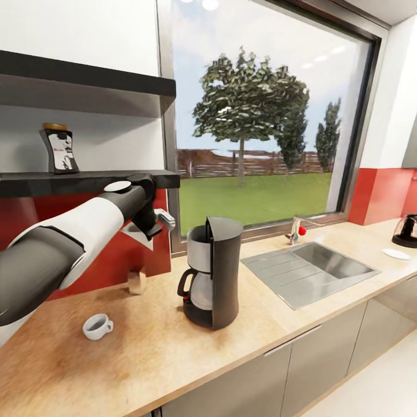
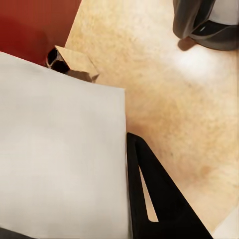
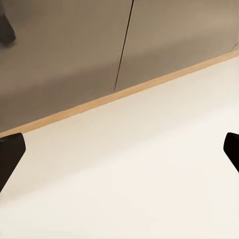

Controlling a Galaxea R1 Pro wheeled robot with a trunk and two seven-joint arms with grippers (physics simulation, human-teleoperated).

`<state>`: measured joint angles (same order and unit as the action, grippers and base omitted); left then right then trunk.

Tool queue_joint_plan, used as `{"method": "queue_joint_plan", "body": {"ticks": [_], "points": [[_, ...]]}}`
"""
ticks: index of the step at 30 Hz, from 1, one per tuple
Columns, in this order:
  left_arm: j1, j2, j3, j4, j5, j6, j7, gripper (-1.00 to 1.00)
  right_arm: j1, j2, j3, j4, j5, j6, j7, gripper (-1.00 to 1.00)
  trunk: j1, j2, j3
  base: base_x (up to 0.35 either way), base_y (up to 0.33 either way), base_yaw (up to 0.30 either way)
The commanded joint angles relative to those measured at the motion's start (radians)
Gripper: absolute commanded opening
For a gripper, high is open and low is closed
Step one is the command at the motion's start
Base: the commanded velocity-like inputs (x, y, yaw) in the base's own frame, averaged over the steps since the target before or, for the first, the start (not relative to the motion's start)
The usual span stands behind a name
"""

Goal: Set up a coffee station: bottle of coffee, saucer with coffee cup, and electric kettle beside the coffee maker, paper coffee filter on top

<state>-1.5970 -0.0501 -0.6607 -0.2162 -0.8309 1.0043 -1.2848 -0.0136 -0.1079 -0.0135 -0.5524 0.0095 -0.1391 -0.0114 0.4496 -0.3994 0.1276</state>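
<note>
The thin white paper coffee filter (image 1: 137, 234) hangs in the left gripper (image 1: 152, 227), whose jaws are closed on it, up in the air beside the tall black drip coffee maker (image 1: 213, 272) on the side away from the sink and a little above its top. In the left wrist view the filter (image 2: 62, 159) is a broad pale sheet pressed against one black fingertip (image 2: 157, 196), with the tabletop below it.

The coffee maker, with its silver band and glass carafe, stands upright on the long light beige wood-look tabletop (image 1: 145, 353). The small white rounded coffee cup (image 1: 97, 326) sits on the tabletop well apart from the coffee maker, on the filter's side and nearer the front edge. A small wooden block with a dark top (image 1: 136, 282) stands by the red wall panel (image 1: 104, 266), below the held filter.

The small dark jar of coffee with a gold-yellow lid (image 1: 59, 149) stands on the flat black wall shelf (image 1: 75, 182), above and beyond the arm. On the far side of the coffee maker lies the steel sink (image 1: 315, 269); past it, the small flat white saucer (image 1: 396, 253) rests on the tabletop just beside the squat glass electric kettle (image 1: 406, 231).

The right gripper (image 3: 119, 164) hangs over pale floor (image 3: 149, 184) before grey cabinet fronts (image 3: 74, 50) — its jaws are spread wide, with nothing between them.
</note>
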Motion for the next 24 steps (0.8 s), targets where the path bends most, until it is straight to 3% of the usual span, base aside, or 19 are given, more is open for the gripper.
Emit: {"method": "queue_joint_plan", "body": {"ticks": [1, 14, 20, 24], "points": [[-0.003, -0.001, 0.002, -0.006, -0.012, 0.006, -0.011, -1.00, 0.000, -0.001, 0.000, 0.001, 0.001, -0.003, -0.002, 1.00, 0.000, -0.001, -0.001, 0.000, 0.000, 0.000], [-0.011, -0.021, 0.003, -0.058, -0.012, 0.010, -0.016, -1.00, 0.000, -0.010, 0.000, 0.003, 0.001, -0.004, -0.002, 1.00, 0.000, -0.001, -0.001, 0.000, -0.209, 0.000], [-0.018, -0.022, 0.002, -0.060, -0.013, 0.010, -0.015, -1.00, 0.000, -0.010, 0.000, 0.003, 0.001, -0.004, -0.002, 1.00, 0.000, -0.001, -0.001, 0.000, -0.046, 0.000], [-0.056, -0.022, 0.002, -0.059, -0.012, 0.011, -0.016, -1.00, 0.000, -0.010, 0.000, 0.003, 0.001, -0.004, -0.002, 1.00, 0.000, -0.001, -0.001, 0.000, -0.002, 0.000]]}}
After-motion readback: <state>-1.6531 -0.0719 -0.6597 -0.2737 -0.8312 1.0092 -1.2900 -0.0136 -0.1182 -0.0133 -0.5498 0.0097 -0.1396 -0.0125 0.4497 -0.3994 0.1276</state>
